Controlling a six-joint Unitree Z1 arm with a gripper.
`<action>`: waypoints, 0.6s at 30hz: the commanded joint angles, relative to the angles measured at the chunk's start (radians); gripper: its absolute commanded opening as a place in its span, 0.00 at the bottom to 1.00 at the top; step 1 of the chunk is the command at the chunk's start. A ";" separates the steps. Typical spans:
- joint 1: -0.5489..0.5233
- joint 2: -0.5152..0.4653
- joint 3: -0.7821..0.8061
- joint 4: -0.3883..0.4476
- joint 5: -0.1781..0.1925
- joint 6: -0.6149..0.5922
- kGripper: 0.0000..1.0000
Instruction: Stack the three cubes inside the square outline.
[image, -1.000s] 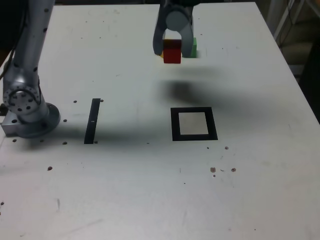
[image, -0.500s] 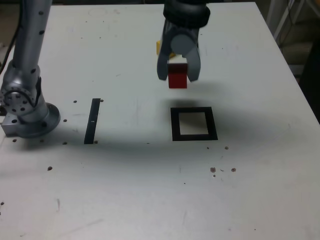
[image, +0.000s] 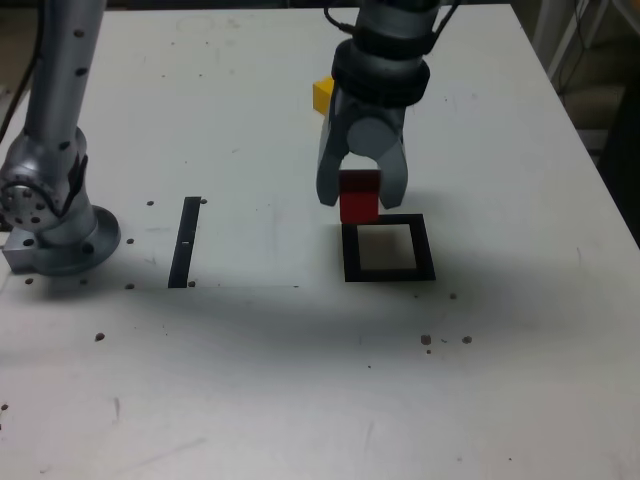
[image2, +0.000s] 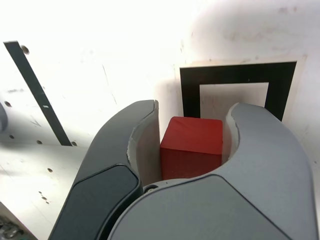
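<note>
One red cube (image: 359, 197), clamped between both fingers of the pincer (image: 361, 195); jaws closed down to cube width, no visible slack in the wrist view. Cube looks held above the surface (image: 270, 370), though height is hard to judge. Key relation: square outline (image: 423, 250) vs. cube. In the exterior view the outline sits below and to the right of the cube, cube overlapping its upper left corner in the picture, so not centred. Wrist view agrees: most of the cream centre shows past the fingertips, off to one side of the cube. Next move, my read: shift toward the exterior view's lower right until cube is over the centre, then lower. Cube edges look near parallel to the frame, maybe a small yaw trim. Risk: release early and it lands on the black border. Yellow cube (image: 323, 95) is well behind, near the arm (image: 385, 55), still to be stacked.
</note>
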 joint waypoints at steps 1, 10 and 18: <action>-0.006 0.012 0.002 -0.010 0.000 -0.011 0.25; -0.013 0.058 0.005 -0.059 0.001 -0.030 0.25; -0.016 0.081 0.007 -0.086 -0.002 -0.033 0.25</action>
